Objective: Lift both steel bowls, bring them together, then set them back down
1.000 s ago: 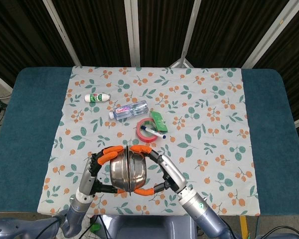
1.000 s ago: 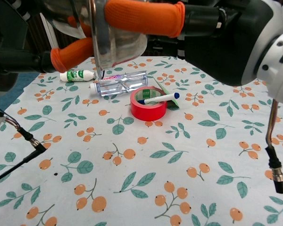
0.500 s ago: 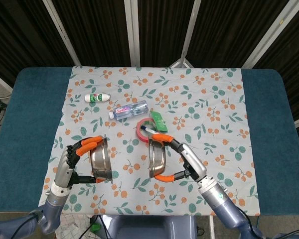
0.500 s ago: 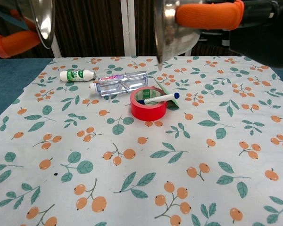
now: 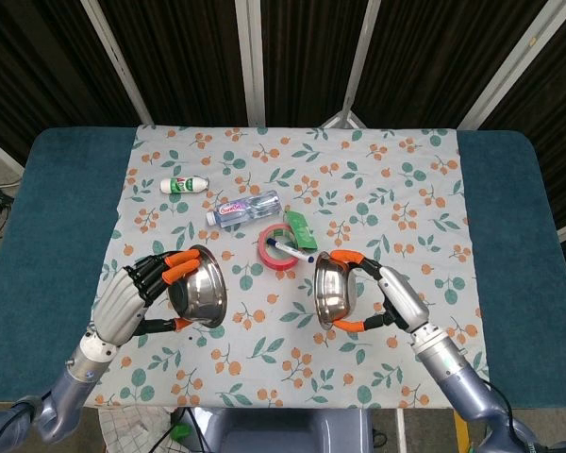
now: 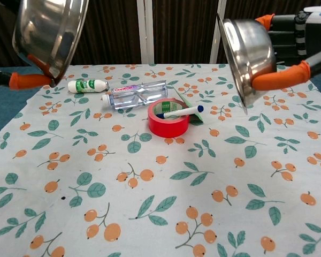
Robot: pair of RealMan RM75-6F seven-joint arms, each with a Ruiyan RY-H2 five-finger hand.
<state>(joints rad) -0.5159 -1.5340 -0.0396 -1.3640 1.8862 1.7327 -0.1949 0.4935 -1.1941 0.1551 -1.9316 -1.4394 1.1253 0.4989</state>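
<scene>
Two steel bowls hang in the air, tilted on edge and well apart. My left hand point(image 5: 132, 297) grips the left steel bowl point(image 5: 200, 296) by its rim; in the chest view this bowl point(image 6: 48, 32) fills the upper left, with an orange fingertip point(image 6: 24, 81) below it. My right hand point(image 5: 391, 297) holds the right steel bowl point(image 5: 332, 288) between thumb and fingers, and the chest view shows that bowl point(image 6: 249, 53) at the upper right, its rounded underside facing right.
A red tape roll point(image 5: 279, 247) with a pen across it lies between and behind the bowls on the floral cloth point(image 5: 387, 189). Further back lie a clear water bottle point(image 5: 245, 209), a small white bottle point(image 5: 185, 185) and a green packet point(image 5: 300, 227). Blue table surface point(image 5: 519, 236) flanks the cloth.
The bowls were pressed together a second ago. Both hands have since moved outward, left bowl to the left and right bowl to the right, and the gap has widened.
</scene>
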